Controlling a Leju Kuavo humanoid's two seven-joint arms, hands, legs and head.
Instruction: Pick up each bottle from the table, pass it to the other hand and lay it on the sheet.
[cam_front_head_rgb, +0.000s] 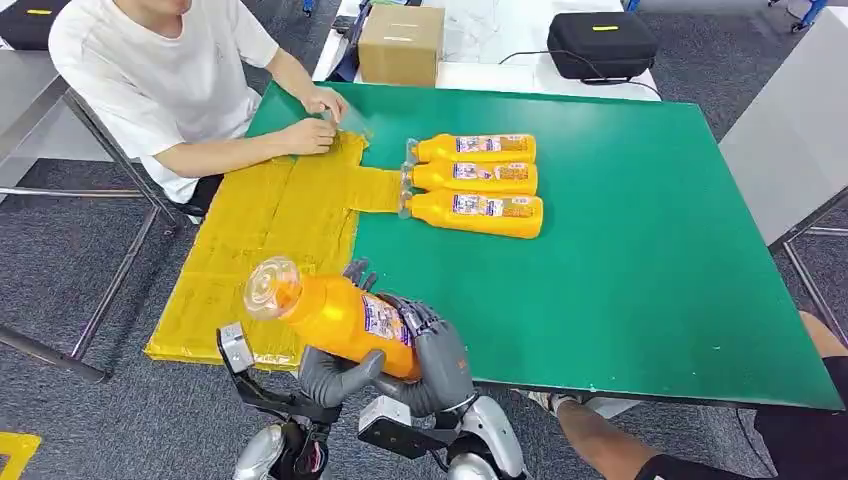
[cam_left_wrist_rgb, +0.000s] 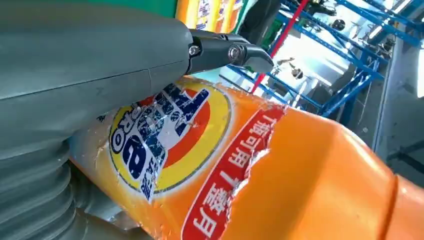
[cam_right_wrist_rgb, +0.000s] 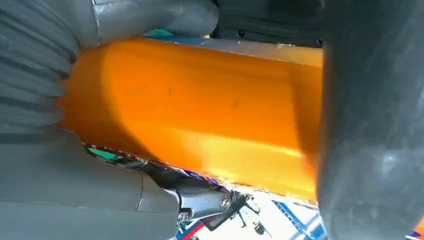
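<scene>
An orange bottle with a clear cap is held in the air over the table's near edge, cap pointing toward the yellow sheet. My left hand grips it from below and my right hand wraps its base end. In the left wrist view the left hand lies over the bottle's torn label. In the right wrist view the right hand closes round the plain orange side. Three more orange bottles lie side by side on the green table.
A person in a white shirt sits at the far left with both hands on the sheet's far end. A cardboard box and a black case stand beyond the table. Another person's leg shows by the near right edge.
</scene>
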